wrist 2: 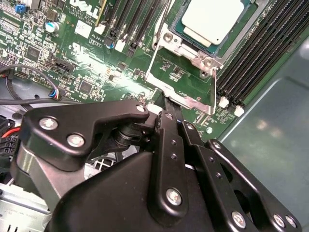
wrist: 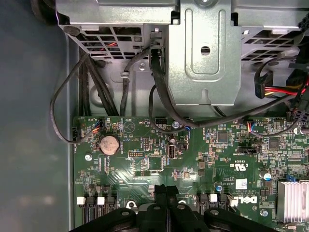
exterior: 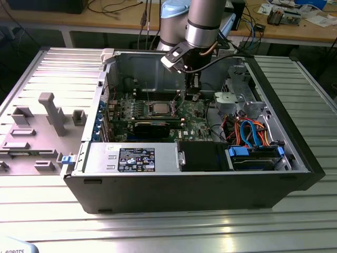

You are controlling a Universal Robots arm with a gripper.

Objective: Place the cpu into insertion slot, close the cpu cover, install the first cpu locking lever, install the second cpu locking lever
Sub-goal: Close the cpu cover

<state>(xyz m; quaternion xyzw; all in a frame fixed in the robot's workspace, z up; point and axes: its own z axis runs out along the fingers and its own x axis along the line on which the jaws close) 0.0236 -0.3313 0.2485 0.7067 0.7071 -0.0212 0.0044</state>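
Observation:
The cpu (wrist 2: 212, 19) lies grey top up in the insertion slot (exterior: 160, 108) of the green motherboard (wrist 2: 82, 58). The silvery cpu cover (wrist 2: 203, 60) stands open, swung up off the chip. Two thin wire locking levers stand raised at the socket's sides, one (wrist 2: 153, 58) beside the memory slots and one (wrist 2: 215, 92) at the socket's corner. My gripper (wrist 2: 166, 110) hangs just off the socket's edge, close to a silvery tab (wrist 2: 186, 99), with its black fingers (wrist: 166, 193) pressed together and nothing between them. In the exterior view the gripper (exterior: 192, 95) is to the socket's right.
The board sits inside an open black computer case (exterior: 295, 174). A long black expansion card (exterior: 152, 128) lies in front of the socket, memory slots (wrist 2: 140, 19) flank it. A metal drive cage (wrist: 205, 53), loose black cables (wrist: 159, 96) and orange and blue cables (exterior: 253, 132) crowd the exterior view's right.

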